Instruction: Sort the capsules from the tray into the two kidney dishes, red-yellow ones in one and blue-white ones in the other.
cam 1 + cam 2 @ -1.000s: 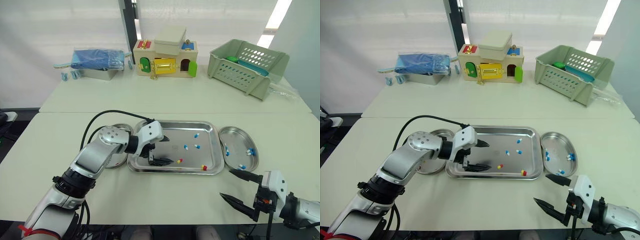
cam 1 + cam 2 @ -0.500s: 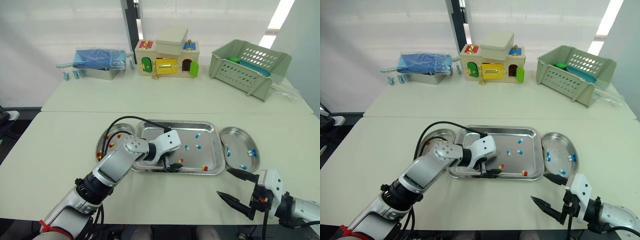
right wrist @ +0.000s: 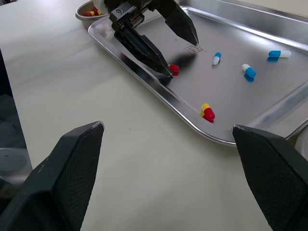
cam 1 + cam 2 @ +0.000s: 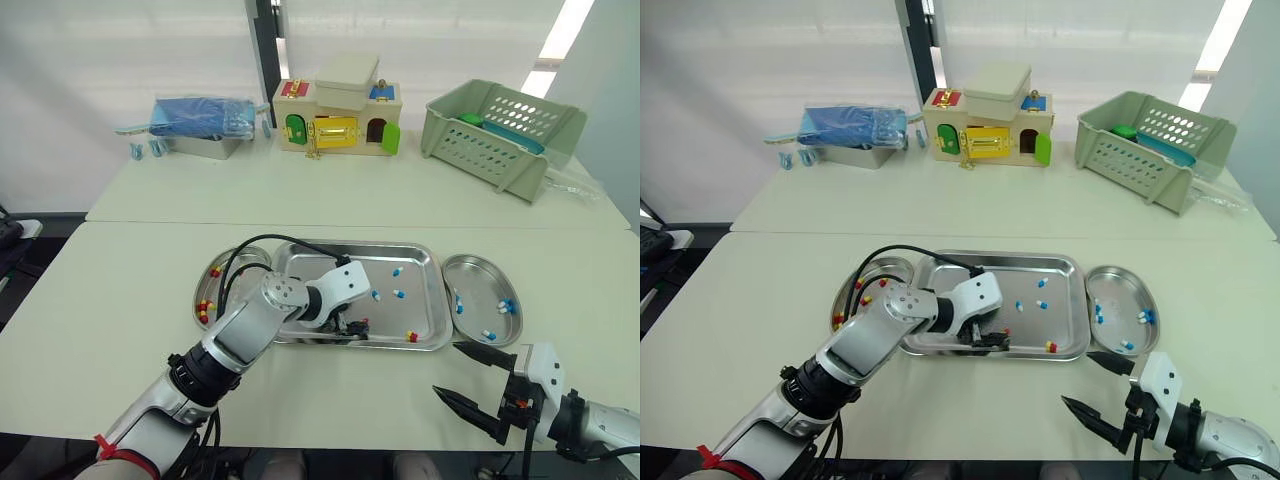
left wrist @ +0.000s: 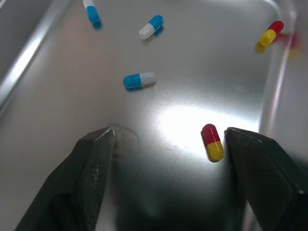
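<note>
My left gripper [image 4: 352, 322] is down inside the steel tray [image 4: 310, 272], near its front rim, and stands open. One red-yellow capsule [image 5: 212, 142] lies on the tray floor between its fingers, close to one fingertip [image 5: 236, 137]. A second red-yellow capsule [image 4: 409, 336] rests by the tray's front right corner. Three blue-white capsules [image 4: 396, 293] lie in the tray's middle and rear. The left kidney dish [image 4: 218, 280] holds red-yellow capsules [image 4: 205, 308]; the right kidney dish [image 4: 482, 283] holds blue-white ones [image 4: 503, 305]. My right gripper [image 4: 446, 367] hovers open over the table, in front of the right dish.
On the far table stand a toy house [image 4: 338, 115], a green basket [image 4: 500, 125] at the right and a blue bag on a metal box [image 4: 200, 120] at the left. A black cable [image 4: 250, 250] loops from my left arm over the left dish.
My left gripper has slid right along the tray's front rim and now brackets the red-yellow capsule. The left dish has come out from behind the arm. The right gripper has hardly moved.
</note>
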Tool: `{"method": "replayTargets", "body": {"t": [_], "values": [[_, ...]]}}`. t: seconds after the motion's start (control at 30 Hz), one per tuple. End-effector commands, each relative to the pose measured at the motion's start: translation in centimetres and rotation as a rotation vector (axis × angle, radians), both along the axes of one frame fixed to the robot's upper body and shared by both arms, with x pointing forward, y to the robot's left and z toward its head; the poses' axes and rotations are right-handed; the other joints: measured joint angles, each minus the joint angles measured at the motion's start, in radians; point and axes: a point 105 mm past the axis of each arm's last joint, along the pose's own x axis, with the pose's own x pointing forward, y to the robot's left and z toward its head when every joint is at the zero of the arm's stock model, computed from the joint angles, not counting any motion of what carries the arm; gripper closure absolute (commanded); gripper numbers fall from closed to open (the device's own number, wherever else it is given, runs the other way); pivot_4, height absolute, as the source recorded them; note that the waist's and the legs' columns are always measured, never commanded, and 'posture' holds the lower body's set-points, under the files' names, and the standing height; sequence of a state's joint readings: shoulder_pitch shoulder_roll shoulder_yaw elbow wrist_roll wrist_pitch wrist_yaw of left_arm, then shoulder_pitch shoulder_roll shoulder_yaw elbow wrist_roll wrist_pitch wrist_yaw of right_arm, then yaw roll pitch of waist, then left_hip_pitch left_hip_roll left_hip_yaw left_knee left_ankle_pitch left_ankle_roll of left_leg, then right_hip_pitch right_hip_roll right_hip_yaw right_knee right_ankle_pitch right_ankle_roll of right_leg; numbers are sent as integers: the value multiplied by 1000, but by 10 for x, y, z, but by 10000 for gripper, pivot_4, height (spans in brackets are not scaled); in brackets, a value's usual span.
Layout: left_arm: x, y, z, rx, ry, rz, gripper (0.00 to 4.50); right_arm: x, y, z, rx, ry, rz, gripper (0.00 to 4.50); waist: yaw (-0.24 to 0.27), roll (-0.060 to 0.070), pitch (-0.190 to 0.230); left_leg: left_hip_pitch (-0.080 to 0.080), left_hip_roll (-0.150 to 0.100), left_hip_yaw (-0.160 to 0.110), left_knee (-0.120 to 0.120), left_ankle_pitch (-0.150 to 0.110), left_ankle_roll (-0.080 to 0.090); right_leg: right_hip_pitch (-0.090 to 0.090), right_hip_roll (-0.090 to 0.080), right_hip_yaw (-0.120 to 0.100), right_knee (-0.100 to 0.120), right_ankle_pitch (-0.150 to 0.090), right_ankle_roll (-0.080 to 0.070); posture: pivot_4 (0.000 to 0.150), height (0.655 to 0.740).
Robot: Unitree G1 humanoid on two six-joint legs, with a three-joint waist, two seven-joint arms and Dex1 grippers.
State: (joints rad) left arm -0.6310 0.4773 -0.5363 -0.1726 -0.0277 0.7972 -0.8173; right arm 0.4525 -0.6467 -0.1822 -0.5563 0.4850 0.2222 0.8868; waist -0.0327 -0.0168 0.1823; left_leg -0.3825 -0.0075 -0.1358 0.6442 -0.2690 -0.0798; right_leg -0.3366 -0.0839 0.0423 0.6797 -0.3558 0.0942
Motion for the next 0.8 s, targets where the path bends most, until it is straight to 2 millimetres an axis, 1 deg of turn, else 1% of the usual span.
{"method": "replayTargets", "body": {"t": [0.03,0.07,0.13,0.2,0.27,0.3,0.5,0.63,0.67,0.8], "values": [[-1,-2,0,6,-19,-8,19087,-2,6,11,5,-48,16,0,0,0,0,0,0,0,0,0,0,0,0,0,0,0,0,1500,7400],[-1,-2,-1,8,-17,-10,21882,-2,6,12,5,-48,16,0,0,0,0,0,0,0,0,0,0,0,0,0,0,0,0,1500,7400],[-1,-1,-1,10,-15,-11,29038,-2,6,12,5,-48,17,0,0,0,0,0,0,0,0,0,0,0,0,0,0,0,0,1500,7400],[-1,0,-1,14,-14,-11,34559,-1,7,12,4,-48,17,0,0,0,0,0,0,0,0,0,0,0,0,0,0,0,0,1500,7400],[-1,1,-1,17,-12,-11,41967,-1,7,12,3,-48,17,0,0,0,0,0,0,0,0,0,0,0,0,0,0,0,0,1500,7400],[-1,1,-2,18,-12,-11,44748,-1,7,12,3,-47,17,0,0,0,0,0,0,0,0,0,0,0,0,0,0,0,0,1500,7400],[-3,0,-1,15,-4,-26,44748,-2,7,10,3,-45,18,0,0,0,0,0,0,0,0,0,0,0,0,0,0,0,0,1500,7400],[-5,2,10,-13,-2,-23,44748,-6,9,9,4,-43,41,0,0,0,0,0,0,0,0,0,0,0,0,0,0,0,0,1500,7400],[-4,5,14,-18,-9,-14,44748,-8,10,9,4,-41,52,0,0,0,0,0,0,0,0,0,0,0,0,0,0,0,0,1500,7400],[2,30,29,-31,-16,78,44748,-13,13,7,7,-42,83,0,-1,0,0,0,0,0,0,0,0,0,0,0,0,0,0,1500,7400]]}}
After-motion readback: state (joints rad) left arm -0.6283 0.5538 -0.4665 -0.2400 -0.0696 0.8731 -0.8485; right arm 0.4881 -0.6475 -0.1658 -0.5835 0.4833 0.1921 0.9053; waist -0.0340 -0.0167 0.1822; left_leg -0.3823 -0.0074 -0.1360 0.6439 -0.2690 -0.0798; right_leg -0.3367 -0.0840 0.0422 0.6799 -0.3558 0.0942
